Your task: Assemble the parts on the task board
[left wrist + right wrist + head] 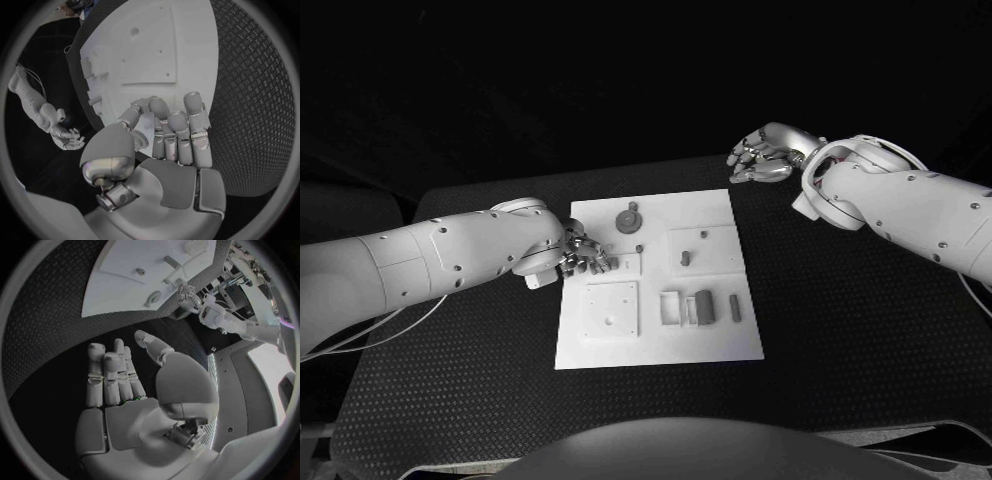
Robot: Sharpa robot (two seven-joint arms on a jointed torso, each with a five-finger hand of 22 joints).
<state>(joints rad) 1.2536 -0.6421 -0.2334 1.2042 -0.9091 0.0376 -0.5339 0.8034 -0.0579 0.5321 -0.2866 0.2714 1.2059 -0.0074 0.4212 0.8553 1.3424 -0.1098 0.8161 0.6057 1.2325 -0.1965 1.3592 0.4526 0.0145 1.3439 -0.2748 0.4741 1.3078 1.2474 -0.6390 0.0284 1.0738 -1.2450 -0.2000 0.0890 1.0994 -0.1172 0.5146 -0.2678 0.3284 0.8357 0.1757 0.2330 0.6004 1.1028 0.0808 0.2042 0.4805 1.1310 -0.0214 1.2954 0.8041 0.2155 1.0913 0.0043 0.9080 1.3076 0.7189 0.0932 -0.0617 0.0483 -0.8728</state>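
White task board [661, 345] lies mid-table with small grey parts [700, 307] on it. The left hand [583, 256] rests at the board's left edge, fingers loosely curled, holding nothing visible. The right hand [764, 153] hovers beyond the board's far right corner, open and empty.
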